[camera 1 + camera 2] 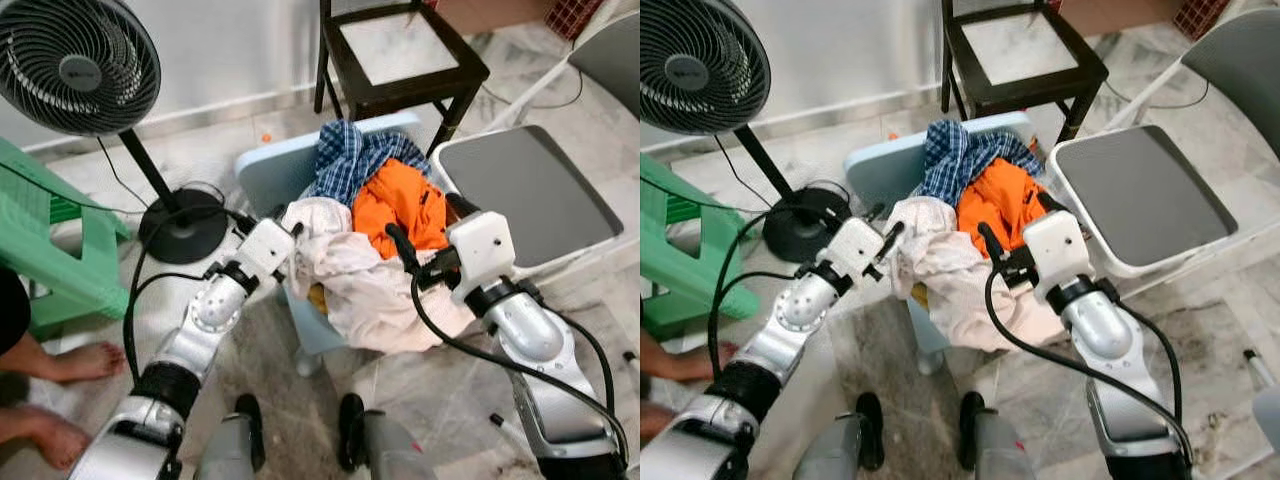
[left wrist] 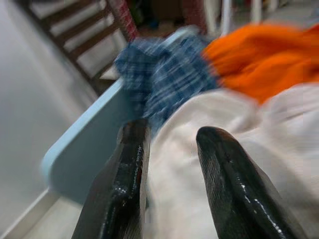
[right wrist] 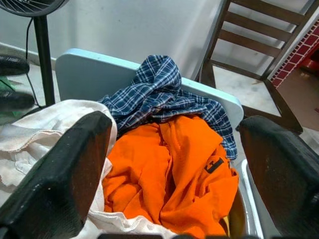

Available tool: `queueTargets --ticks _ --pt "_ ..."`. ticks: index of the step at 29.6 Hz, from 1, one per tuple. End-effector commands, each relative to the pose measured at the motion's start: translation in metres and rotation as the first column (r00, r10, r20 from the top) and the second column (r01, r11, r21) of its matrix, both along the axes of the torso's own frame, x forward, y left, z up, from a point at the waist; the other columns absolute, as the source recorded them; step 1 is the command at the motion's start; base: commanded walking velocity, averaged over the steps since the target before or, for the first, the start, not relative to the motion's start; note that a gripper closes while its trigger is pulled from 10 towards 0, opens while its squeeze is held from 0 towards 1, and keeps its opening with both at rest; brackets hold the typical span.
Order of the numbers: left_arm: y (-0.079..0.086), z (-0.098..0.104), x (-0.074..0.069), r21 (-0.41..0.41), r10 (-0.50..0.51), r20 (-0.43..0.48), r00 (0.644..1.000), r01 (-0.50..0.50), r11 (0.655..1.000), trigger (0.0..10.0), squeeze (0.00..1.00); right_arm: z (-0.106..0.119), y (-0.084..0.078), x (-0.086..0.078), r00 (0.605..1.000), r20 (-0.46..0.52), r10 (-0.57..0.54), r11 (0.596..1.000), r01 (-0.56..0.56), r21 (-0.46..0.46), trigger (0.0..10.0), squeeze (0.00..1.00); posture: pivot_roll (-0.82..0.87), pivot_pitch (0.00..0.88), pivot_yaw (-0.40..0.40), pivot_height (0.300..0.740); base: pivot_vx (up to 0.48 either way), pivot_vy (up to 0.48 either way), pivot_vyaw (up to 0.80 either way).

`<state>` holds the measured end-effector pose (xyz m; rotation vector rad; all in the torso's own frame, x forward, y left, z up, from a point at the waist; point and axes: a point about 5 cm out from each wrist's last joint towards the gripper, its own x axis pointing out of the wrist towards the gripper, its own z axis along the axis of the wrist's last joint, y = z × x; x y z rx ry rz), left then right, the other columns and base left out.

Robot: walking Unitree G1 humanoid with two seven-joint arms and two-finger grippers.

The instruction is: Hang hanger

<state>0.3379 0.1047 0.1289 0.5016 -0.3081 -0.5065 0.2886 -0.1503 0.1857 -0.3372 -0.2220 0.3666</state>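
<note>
Well, no hanger can be made out from where I stand; if it is about, it is likely buried in the heap of clothes on the pale blue chair (image 1: 262, 170). On that seat lie a cream garment (image 1: 350, 275), an orange garment (image 1: 400, 205) and a blue plaid shirt (image 1: 350, 155). The left gripper (image 2: 172, 169) holds its narrowly parted fingers beside the cream cloth, nothing clamped that I can see. The right gripper (image 1: 425, 240) hovers over the orange garment with its fingers spread wide and empty. The cloth is soft, light and floppy, so it will drag and bunch; a hanger would be stiff and light, best taken by its neck under the hook
</note>
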Motion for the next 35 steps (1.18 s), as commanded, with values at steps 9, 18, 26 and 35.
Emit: queueTargets --ticks 9,18,26,35 --pt "-0.015 -0.035 -0.033 0.016 -0.122 -0.074 0.99 0.124 0.992 10.0 1.0 -0.006 0.0 -0.003 1.0 -0.024 0.013 1.0 -0.013 -0.005 10.0 0.75 0.02 0.355 -0.073 0.74 0.0 0.0 0.0" --pt "-0.006 -0.035 -0.029 0.055 -0.096 -0.091 0.991 0.102 0.993 10.0 1.0 -0.024 -0.009 -0.016 0.992 -0.122 0.042 0.998 -0.047 -0.04 10.0 0.75 0.01 0.353 -0.069 0.74 0.0 0.0 0.0" --pt "-0.001 -0.035 -0.022 0.103 -0.095 -0.107 0.99 0.106 0.989 10.0 0.0 -0.026 -0.006 -0.014 0.992 -0.123 0.038 0.998 -0.045 -0.054 10.0 0.75 0.01 0.352 -0.064 0.74 0.0 0.0 0.0" --pt "-0.008 -0.032 -0.026 0.147 -0.184 -0.105 0.977 0.198 0.969 10.0 0.0 -0.024 -0.004 -0.012 0.993 -0.109 0.037 0.997 -0.044 -0.061 10.0 0.75 0.02 0.348 -0.062 0.74 0.0 0.0 0.0"
